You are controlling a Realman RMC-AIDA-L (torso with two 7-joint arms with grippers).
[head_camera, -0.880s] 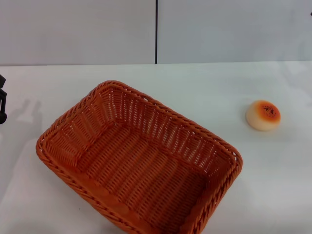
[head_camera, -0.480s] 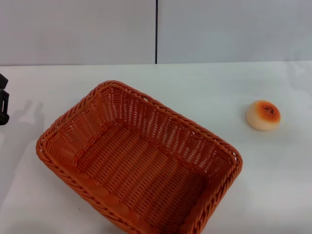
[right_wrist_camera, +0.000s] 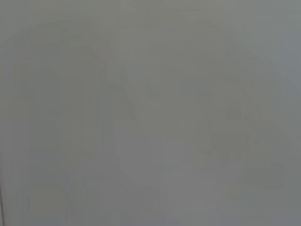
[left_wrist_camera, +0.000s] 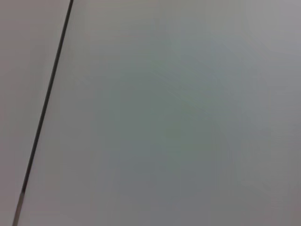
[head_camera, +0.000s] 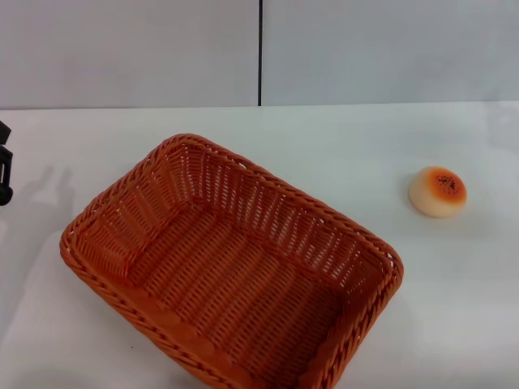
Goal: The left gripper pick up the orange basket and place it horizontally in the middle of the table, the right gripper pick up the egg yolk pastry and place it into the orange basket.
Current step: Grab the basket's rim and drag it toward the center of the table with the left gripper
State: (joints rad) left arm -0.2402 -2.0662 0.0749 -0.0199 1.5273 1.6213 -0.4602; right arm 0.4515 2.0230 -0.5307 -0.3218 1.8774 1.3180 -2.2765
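- While the large rectangular orange woven basket (head_camera: pixel 231 263) lies askew on the plain white table (head_camera: pixel 340 146), its long axis running diagonally from far left to near right, the step in hand is judged to be the first one: the pick-up of the basket by the left arm.
- At the left edge of the head view only a sliver of the black left gripper (head_camera: pixel 5 174) is seen, well apart from the basket's braided rim; whether its fingers are parted or closed cannot be told.
- No part of the right gripper is seen in any view; both wrist views are filled by blank pale surface, crossed in the left one by a single dark seam.
- Well apart from the basket, on its right and nearer the table's right side, the small round cream-coloured egg yolk pastry (head_camera: pixel 438 191) with its orange-browned, dark-specked top is found resting on bare table.
- For a sound grasp, the near-left rim is best approached from above, one finger set inside the sloping wall and one outside, so that the open weave is pinched rather than pushed.
- A rotation during the carry is called for, so that the basket is set down square to the table edge and centred.
- Care should be taken that the pastry is not swept by the swinging far-right corner.
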